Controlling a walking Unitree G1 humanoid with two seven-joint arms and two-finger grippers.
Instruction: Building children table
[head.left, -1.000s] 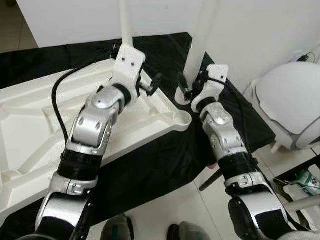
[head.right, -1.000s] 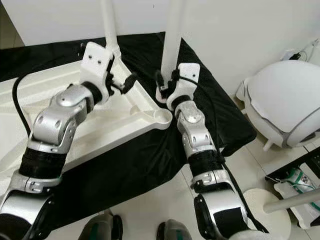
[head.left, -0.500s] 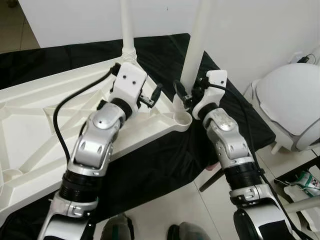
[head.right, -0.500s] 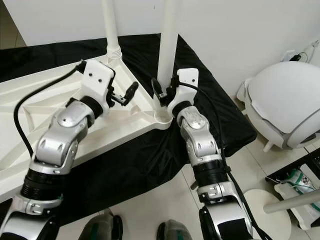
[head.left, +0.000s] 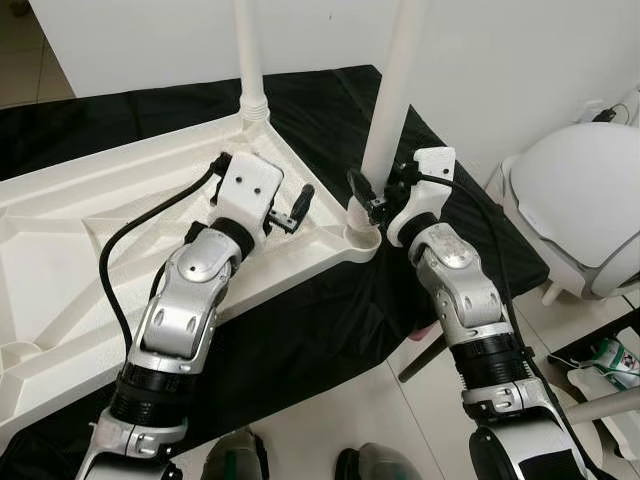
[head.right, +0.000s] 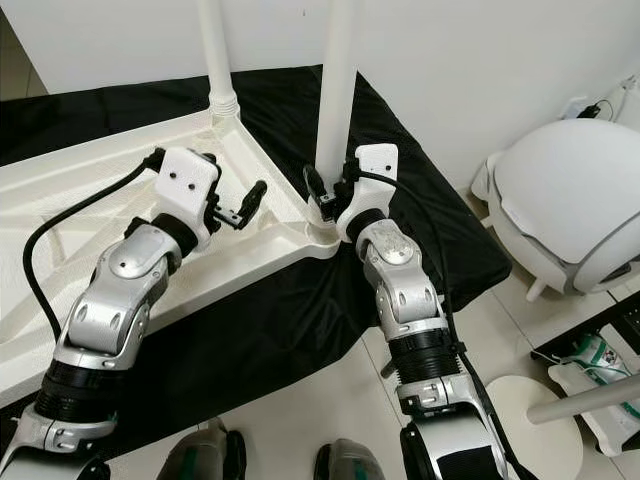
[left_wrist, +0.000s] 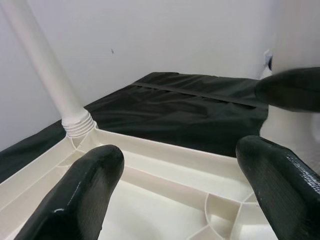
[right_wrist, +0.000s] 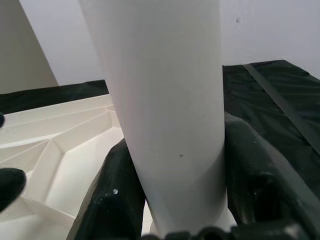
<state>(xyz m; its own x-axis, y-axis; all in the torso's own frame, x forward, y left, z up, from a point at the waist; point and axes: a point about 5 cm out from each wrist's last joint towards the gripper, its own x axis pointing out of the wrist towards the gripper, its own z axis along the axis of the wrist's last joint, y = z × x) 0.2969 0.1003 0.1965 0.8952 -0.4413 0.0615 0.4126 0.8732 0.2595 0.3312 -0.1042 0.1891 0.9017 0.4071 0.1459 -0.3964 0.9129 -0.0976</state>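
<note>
Two white table legs stand up from the upturned white tabletop (head.left: 60, 250), which lies on a black cloth (head.left: 320, 310) on a table. In the left eye view the right gripper (head.left: 372, 192) has its jaws closed around the near leg (head.left: 392, 90) at the tabletop's right corner socket. The far leg (head.left: 248, 55) rises at the far corner. In the right eye view the left gripper (head.right: 238, 208) hovers over the tabletop's right edge, jaws open. Left wrist view: both fingers (left_wrist: 85, 185) spread, nothing between them. Right wrist view: black fingers (right_wrist: 112, 200) press both sides of the leg.
</note>
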